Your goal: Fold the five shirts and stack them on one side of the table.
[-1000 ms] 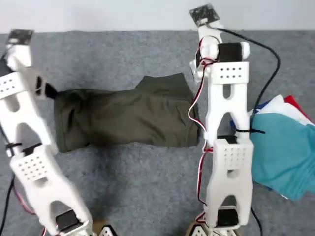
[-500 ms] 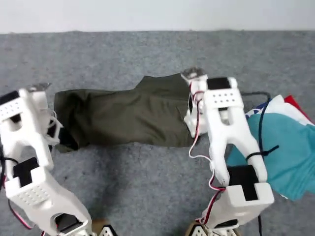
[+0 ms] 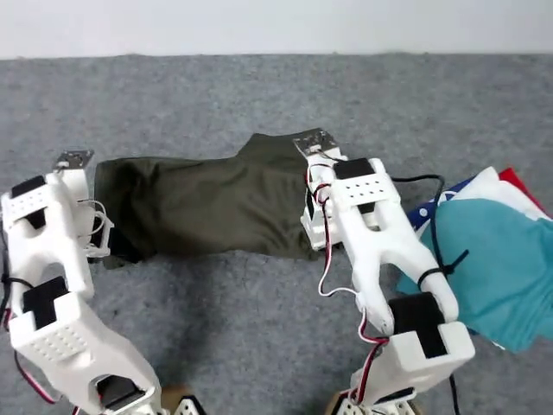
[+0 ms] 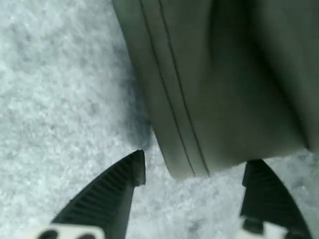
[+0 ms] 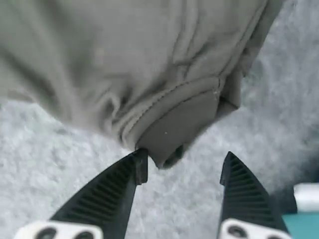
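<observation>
Olive shirt [image 3: 216, 207] folded flat, teal stack [image 3: 497, 268] rightward

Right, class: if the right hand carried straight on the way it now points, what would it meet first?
Probably the olive shirt: its stitched corner lies just ahead of the open right hand, jaws either side. Depth is unclear, so the grey table beneath may follow almost at once.

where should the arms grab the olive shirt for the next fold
Probably its two near corners, approached from the robot's side. The olive shirt lies as a long flat strip, and both near corners stick out free: the hemmed one sits inside the open left pincer, the bunched seam one inside the open right pincer.
</observation>
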You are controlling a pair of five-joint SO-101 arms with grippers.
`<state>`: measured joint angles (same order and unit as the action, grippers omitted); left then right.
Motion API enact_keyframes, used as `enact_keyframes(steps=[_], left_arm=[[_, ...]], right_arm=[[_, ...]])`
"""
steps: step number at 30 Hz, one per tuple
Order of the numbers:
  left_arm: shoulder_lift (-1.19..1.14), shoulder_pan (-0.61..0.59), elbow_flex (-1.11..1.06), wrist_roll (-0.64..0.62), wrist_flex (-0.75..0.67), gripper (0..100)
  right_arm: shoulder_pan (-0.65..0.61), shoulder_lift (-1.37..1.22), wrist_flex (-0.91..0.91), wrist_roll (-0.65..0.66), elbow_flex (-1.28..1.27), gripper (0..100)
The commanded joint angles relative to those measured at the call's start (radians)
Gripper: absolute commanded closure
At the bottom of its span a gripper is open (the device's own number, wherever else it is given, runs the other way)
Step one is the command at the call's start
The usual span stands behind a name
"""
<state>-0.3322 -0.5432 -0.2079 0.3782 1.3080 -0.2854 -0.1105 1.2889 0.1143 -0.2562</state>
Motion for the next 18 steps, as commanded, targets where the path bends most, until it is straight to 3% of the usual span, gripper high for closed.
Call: enact_keyframes(steps=[1, 11, 16, 18], left_arm=[[0.057, 0.003, -0.056, 0.005, -0.080, 69], [-0.037, 0.020, -0.105, 0.005, -0.152, 69], [-0.035, 0.038, -0.079, 0.006, -0.149, 77], [-0.041, 0.040, -0.050, 0.006, -0.152, 83]], right_arm=[[-0.008, -0.004, -0.047, -0.023, 0.003, 75.4], [-0.041, -0.148, -0.090, -0.023, 0.005, 75.7], [-0.051, -0.150, -0.091, -0.017, 0.003, 76.2], [-0.050, -0.150, -0.105, -0.012, 0.003, 80.7]])
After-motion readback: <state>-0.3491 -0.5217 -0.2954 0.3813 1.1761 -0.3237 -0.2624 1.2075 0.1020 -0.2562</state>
